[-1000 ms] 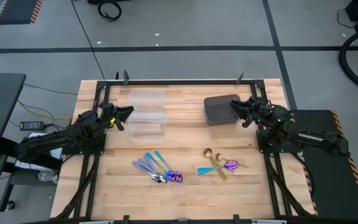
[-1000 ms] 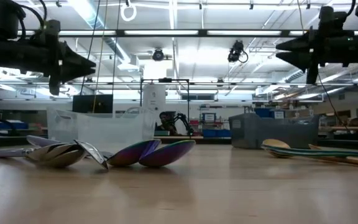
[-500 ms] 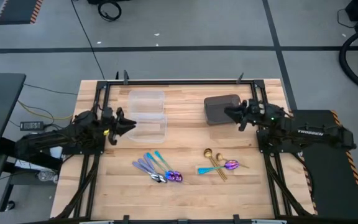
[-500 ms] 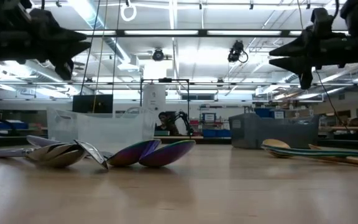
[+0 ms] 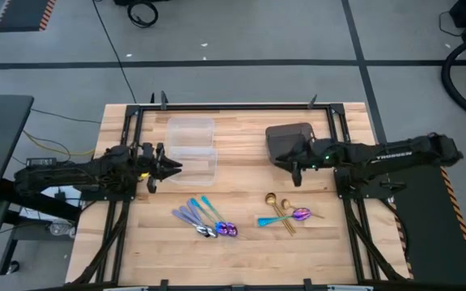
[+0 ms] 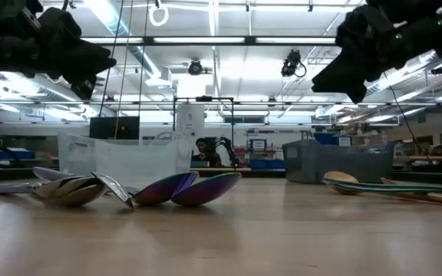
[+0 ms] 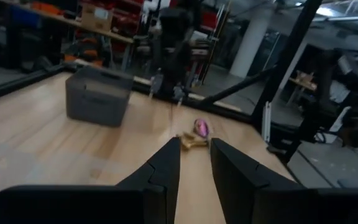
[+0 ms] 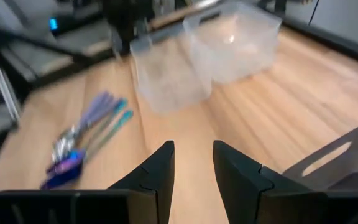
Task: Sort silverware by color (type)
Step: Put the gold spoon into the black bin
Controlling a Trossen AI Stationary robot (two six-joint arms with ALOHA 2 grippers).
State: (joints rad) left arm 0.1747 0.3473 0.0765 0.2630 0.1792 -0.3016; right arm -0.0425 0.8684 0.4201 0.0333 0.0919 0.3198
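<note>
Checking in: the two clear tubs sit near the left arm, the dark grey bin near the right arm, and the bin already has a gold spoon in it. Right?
Not quite. The dark grey bin holds no utensil; the high view shows the gold pieces lying on the table in front of the bin, mixed with a teal-handled one. The clear tubs are by the left arm, and the bin is by the right arm, as you said.

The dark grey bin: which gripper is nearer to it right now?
Right. The right gripper hovers at the dark grey bin's front edge; the left gripper is across the table by the clear tubs.
</note>
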